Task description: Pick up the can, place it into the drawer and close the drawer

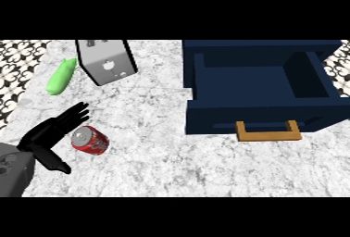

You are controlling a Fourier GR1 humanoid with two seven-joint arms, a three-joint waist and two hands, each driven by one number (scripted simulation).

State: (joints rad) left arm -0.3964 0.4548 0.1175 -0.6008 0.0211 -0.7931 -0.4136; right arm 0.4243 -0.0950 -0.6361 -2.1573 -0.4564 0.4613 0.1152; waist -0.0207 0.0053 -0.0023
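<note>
— What are you seeing from the head camera?

— I'm looking down at a white, grey-veined marble worktop [178,162]. At the lower left of the frame my left hand [49,134] is coming in from the edge on its grey forearm [12,169], black fingers [74,114] stretched out straight and the thumb [58,165] spread wide. It is holding nothing.

— And the can?

— The red cylindrical metal can with a silver top [90,140] is standing upright on the worktop at the lower left, sitting in the gap between the fingers and thumb, just beside the palm. I cannot tell whether it is touching the hand.

— Where's the drawer?

— The dark blue box-shaped drawer [263,115] is standing pulled open at the upper right of the frame, its tan wooden handle [268,131] pointing toward the lower edge. It is sitting well apart from the can.

— Anything else?

— A silver boxy toaster [107,62] is sitting at the upper left, with a light green elongated vegetable [60,77] lying just beside it on its left. My right hand isn't showing.
</note>
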